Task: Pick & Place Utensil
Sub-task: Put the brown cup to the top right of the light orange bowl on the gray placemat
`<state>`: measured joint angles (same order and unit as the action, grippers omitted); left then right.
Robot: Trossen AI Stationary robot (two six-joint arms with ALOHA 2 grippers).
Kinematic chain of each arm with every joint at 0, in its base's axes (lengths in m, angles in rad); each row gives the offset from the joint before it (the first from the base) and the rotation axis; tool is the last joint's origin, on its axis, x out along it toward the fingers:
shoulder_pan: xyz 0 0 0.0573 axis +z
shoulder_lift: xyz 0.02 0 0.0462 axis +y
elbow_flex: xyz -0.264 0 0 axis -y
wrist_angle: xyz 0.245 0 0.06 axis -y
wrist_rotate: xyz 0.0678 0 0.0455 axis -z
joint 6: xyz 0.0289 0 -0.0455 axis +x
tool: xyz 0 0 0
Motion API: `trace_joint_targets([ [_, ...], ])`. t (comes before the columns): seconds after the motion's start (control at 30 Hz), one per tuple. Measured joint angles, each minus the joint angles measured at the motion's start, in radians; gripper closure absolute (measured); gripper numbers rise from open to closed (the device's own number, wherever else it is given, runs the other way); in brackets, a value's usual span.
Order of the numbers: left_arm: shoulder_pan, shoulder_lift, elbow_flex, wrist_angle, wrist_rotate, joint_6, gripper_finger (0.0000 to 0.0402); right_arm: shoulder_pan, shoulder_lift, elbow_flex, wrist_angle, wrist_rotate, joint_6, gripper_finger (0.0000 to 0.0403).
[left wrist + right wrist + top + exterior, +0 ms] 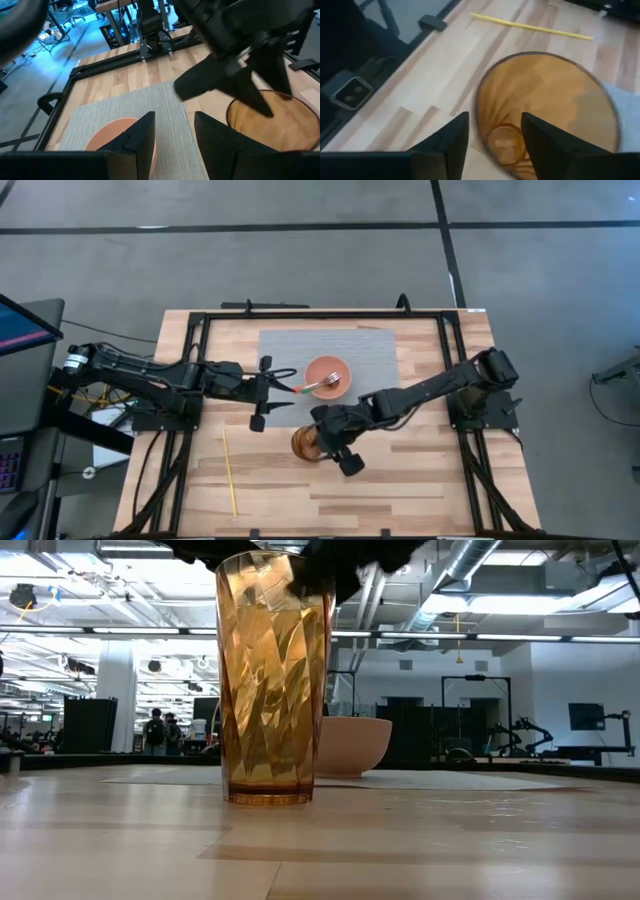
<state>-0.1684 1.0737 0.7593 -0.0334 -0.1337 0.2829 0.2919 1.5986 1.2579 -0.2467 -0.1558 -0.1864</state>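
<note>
Amber glass [272, 680] stands nearest in the low view, upright on the bench [450, 840], with the bowl [355, 745] behind it. Dark arm parts hang above the rim, and we cannot tell from here which arm they belong to.

From above, the fork [322, 386] lies in the bowl on the grey mat [380, 345], its coloured handle sticking out over the rim towards the left claw [283, 390]. That claw is spread and just beside the handle tip; we cannot tell whether they touch. The right claw [325, 442] hovers over the glass, and a yellow straw [230, 472] lies well apart near the bench's front.

Past the left wrist, we see the two fingers apart with nothing between them, the bowl's edge beyond them, and the right arm looming over the glass.

Past the right wrist, the fingers are spread as well, pinching nothing, looking down into the glass, which has no utensil in it.

We judge the step in hand is closing the right claw on the glass's rim. To take the fork well, we should bring the left claw level with the handle, straddle it squarely, and close on the handle rather than the tines, so the bowl does not get dragged. The right arm's place above the glass could crowd any placing there.
</note>
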Motion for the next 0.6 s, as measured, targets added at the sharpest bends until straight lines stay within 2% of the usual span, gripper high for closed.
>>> trace_joint_targets([
  [0.23, 0.000, 0.000, 0.000, -0.002, 0.000, 0.000, 0.0262, -0.013, 0.026, 0.001, -0.018, -0.003, -0.007, 0.0279],
  [0.5, 0.000, 0.000, 0.000, -0.004, 0.000, 0.000, 0.0262, -0.010, -0.004, 0.000, -0.065, -0.090, 0.012, 0.0389],
  [0.6, 0.000, 0.000, 0.000, -0.004, 0.000, 0.000, 0.0262, 0.000, -0.030, -0.001, -0.075, -0.089, 0.016, 0.0385],
])
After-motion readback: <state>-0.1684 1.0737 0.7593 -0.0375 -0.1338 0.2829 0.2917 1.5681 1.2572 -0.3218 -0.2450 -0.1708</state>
